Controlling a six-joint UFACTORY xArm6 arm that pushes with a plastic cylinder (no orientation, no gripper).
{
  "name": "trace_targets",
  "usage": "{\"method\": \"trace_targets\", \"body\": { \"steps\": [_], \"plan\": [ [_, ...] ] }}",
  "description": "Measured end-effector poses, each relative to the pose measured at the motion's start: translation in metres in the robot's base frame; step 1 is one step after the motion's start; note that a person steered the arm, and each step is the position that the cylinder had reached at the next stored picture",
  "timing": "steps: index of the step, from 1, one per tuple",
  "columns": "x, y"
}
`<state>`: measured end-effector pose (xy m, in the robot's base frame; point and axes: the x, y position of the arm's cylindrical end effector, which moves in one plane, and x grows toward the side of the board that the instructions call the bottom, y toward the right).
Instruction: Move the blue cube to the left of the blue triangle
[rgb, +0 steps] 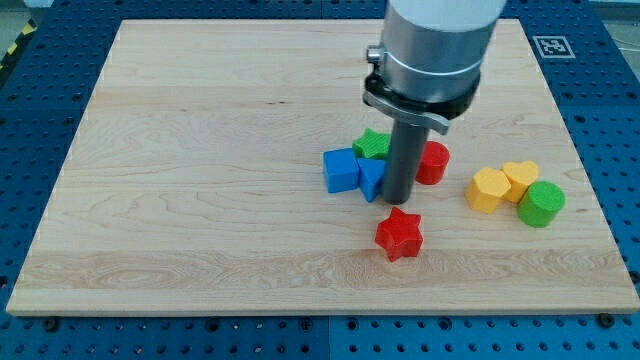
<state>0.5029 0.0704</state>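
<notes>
The blue cube (341, 169) sits near the middle of the wooden board (200, 150). The blue triangle (371, 179) touches the cube's right side and is partly hidden by the rod. My tip (398, 202) rests on the board just right of the blue triangle, touching or nearly touching it. A green star (373, 144) lies just above the two blue blocks, behind the rod.
A red cylinder (434, 162) is right of the rod. A red star (400, 234) lies below my tip. A yellow hexagon block (488, 189), a yellow heart (520, 178) and a green cylinder (541, 203) cluster at the view's right.
</notes>
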Motion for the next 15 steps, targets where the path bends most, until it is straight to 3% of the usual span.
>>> {"method": "trace_targets", "body": {
  "steps": [3, 5, 6, 7, 8, 11, 15],
  "plan": [
    [-0.026, -0.051],
    [-0.027, -0.016],
    [-0.023, -0.001],
    [0.027, -0.032],
    [0.031, -0.072],
    [-0.036, -0.085],
    [-0.039, -0.139]
  ]
}}
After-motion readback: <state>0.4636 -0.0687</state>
